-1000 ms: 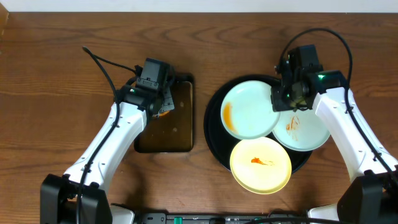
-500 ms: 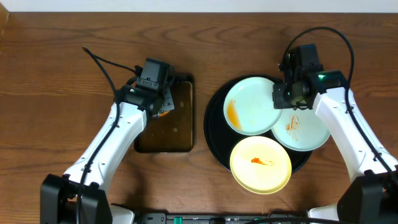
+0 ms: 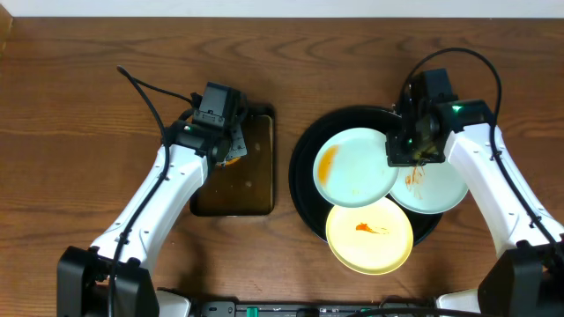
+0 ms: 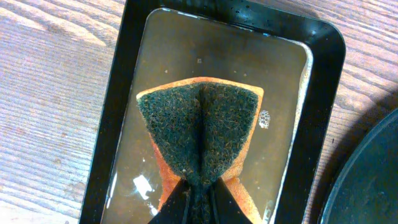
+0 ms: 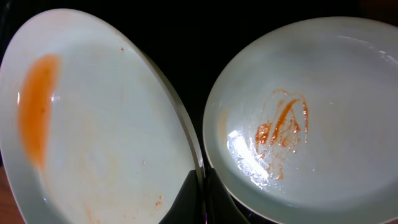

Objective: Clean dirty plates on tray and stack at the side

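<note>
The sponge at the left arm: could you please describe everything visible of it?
The sponge has a dark green scouring face over an orange body. The left gripper is shut on its near edge, pinching it so a crease runs up the middle and both sides fan out. It is above murky brown water in the small black rectangular tray; whether it touches the bottom cannot be told.

White arms [image 3: 152, 201], black wrists [image 3: 217, 107] and cables [image 3: 144, 91], perhaps green LEDs [image 3: 456, 110].
</note>
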You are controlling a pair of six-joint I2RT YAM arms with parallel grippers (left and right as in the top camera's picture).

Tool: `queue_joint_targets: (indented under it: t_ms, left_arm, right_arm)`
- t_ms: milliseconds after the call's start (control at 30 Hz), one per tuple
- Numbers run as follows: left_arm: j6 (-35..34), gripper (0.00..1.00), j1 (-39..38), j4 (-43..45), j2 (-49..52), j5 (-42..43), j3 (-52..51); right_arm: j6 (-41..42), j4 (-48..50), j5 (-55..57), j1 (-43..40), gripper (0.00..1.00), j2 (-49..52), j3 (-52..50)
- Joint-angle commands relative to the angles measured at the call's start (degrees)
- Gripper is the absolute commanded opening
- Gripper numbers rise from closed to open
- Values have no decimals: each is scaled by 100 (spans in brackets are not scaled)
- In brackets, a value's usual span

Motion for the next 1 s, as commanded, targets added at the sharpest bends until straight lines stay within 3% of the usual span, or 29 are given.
queue_joint_targets:
  t_ms: [0, 100, 367, 633, 967]
  left_arm:
    - [35, 8, 24, 2, 2, -133, -42]
    - [35, 8, 24, 2, 2, -133, -42]
    - [35, 8, 24, 2, 2, -133, -42]
    - [35, 8, 24, 4, 2, -133, -42]
    - [35, 8, 24, 4, 2, -133, -42]
  right_arm:
    - [22, 127, 219, 55, 1, 13, 37]
    - [13, 516, 597, 42, 1, 13, 37]
    - [-986, 1196, 861, 122, 1, 11, 57]
    - [-986, 1388, 3641, 1141, 1, -234, 68]
    - [-1069, 1738, 6135, 2382, 1, -284, 68]
